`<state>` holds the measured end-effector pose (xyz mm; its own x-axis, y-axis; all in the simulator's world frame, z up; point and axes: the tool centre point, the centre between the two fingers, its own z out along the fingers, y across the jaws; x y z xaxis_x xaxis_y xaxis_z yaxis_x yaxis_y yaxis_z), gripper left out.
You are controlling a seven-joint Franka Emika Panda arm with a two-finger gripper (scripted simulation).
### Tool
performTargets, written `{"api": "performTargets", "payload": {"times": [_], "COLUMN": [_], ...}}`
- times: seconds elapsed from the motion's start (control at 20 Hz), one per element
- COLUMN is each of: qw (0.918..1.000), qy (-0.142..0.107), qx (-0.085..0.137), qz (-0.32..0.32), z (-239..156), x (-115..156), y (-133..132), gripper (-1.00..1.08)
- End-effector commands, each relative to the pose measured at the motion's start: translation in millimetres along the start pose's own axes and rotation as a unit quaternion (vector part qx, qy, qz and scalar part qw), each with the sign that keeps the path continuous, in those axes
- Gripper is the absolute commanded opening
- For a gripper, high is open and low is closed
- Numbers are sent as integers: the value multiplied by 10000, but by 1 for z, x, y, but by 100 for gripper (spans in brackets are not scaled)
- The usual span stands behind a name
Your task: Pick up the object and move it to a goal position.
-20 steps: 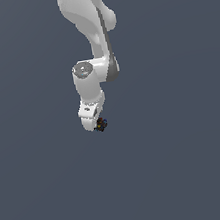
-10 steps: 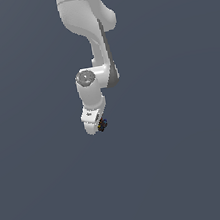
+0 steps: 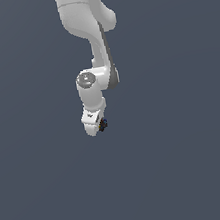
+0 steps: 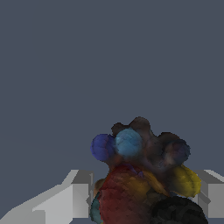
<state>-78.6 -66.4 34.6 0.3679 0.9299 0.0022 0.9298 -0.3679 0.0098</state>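
Observation:
In the exterior view the white arm hangs down from above and ends in my gripper point(image 3: 99, 127), which is shut on the object point(image 3: 103, 125), a tiny dark lump with coloured flecks that peeks out at the exterior view's right of the fingers. The wrist view shows the object point(image 4: 142, 175) up close, dark with blue, red and yellow blobs, wedged between my two pale grey fingers point(image 4: 72, 197). Most of the lump is hidden by the gripper in the exterior view.
A plain dark grey-blue surface fills both views. No other objects, containers or edges show.
The gripper has come down and slightly toward the exterior view's right, over the object, which has stayed in place. The object was not yet held earlier.

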Motion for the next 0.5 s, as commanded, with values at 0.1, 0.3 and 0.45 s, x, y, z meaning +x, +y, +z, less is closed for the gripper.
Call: {"api": "performTargets", "payload": {"times": [0.1,0.3,0.45], "qw": [10000,10000,10000], "qy": [-11,-2,-2], "qx": [50,5,5], "qz": [10,-3,-3], "z": [5,0,-3], "x": [-2,0,1], "y": [-3,-1,-3], "gripper": [-100,-100,-100]}}
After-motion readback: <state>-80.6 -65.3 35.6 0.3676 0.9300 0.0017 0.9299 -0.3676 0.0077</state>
